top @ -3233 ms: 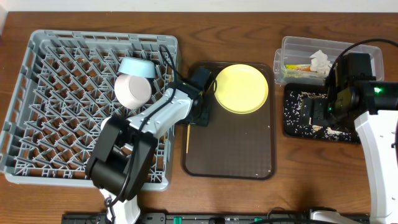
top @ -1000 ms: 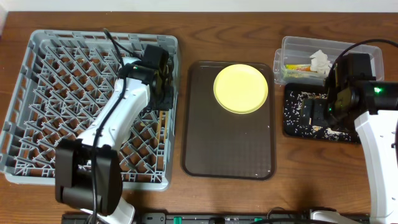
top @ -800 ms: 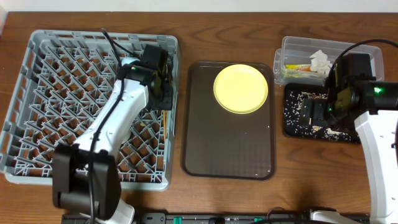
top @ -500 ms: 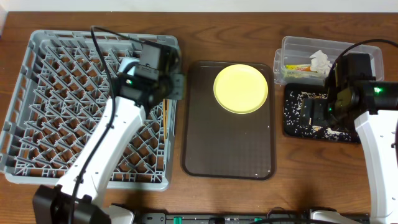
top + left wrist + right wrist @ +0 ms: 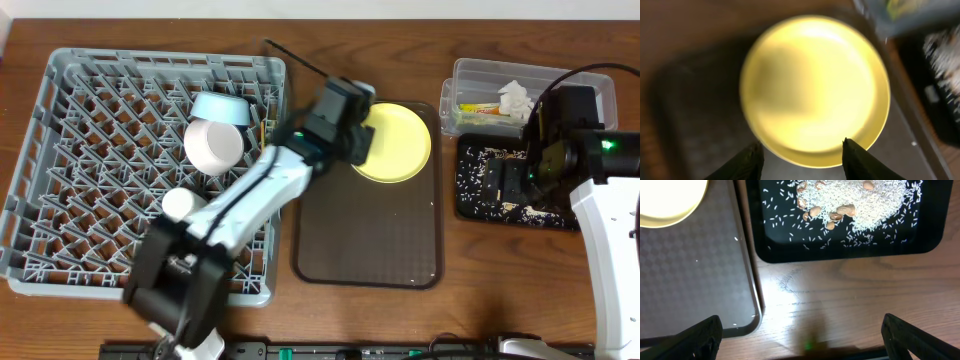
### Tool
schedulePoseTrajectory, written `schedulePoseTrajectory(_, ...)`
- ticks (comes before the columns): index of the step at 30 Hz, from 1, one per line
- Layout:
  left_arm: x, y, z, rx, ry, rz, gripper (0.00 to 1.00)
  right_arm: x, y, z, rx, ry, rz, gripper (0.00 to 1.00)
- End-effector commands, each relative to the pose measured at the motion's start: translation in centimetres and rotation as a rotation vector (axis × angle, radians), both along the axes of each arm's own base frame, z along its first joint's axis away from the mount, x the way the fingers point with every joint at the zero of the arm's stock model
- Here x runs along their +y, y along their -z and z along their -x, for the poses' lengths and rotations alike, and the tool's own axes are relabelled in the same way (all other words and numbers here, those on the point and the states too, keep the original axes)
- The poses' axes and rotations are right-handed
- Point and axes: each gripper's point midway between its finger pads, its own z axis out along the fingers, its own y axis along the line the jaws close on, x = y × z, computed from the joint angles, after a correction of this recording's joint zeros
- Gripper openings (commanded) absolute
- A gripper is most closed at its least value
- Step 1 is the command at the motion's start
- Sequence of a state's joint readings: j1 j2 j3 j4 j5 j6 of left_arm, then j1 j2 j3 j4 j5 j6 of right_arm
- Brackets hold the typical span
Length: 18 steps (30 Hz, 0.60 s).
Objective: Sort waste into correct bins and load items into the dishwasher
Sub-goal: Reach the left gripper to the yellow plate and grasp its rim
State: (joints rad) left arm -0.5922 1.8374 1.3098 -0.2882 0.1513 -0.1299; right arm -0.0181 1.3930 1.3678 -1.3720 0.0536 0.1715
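**Fig. Left arm over the plate, ready for a rim grasp**

(a) The dish rack (image 5: 150,170) sits just left of the brown tray (image 5: 370,235). It already holds a white bowl (image 5: 213,145), a blue bowl (image 5: 220,108) and a small cup (image 5: 180,205).

(b) The black tray (image 5: 847,254) lies just right of the brown tray, with rice and nuts spread across it.

(c) The yellow plate (image 5: 815,90) is the piece I am after. It lies flat at the far end of the brown tray, toward the tray's right edge.

I judge the plate to be stiff, smooth and fairly light. Whether it would chip if dropped, I cannot tell. Lying flat, it offers no face to pinch, so I would take it at the raised rim on the side nearest my fingers, one finger over the lip and one under. The glossy surface may let it skate across the brown tray as the jaws close.

(d) The left gripper (image 5: 802,150) hangs above the plate's near rim, jaws spread with nothing between them.

(e) The right gripper (image 5: 800,335) hovers past the brown tray's right edge, jaws fully apart and empty.
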Motion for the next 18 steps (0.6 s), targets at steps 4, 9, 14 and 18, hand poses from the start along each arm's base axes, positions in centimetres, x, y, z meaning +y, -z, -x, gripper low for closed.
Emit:
schedulePoseTrajectory(4,-2.1,5.0,1.9,0.085,0.062,-0.063,0.53,-0.2,-0.2,-0.1,-0.003,-0.009,0.011,0.99)
schedulePoseTrajectory(9,-1.9,6.7,2.3,0.116,0.063,-0.093,0.53,-0.2,-0.2,-0.1,-0.002,-0.009,0.011,0.99)
schedulePoseTrajectory(14,-1.4,7.1,2.7,0.139,0.061,-0.11,0.53,-0.2,-0.2,0.0,0.001,-0.009,0.011,0.99)
schedulePoseTrajectory(18,-1.3,7.3,2.9,0.143,0.062,-0.113,0.53,-0.2,-0.2,0.0,0.001,-0.009,0.011,0.99)
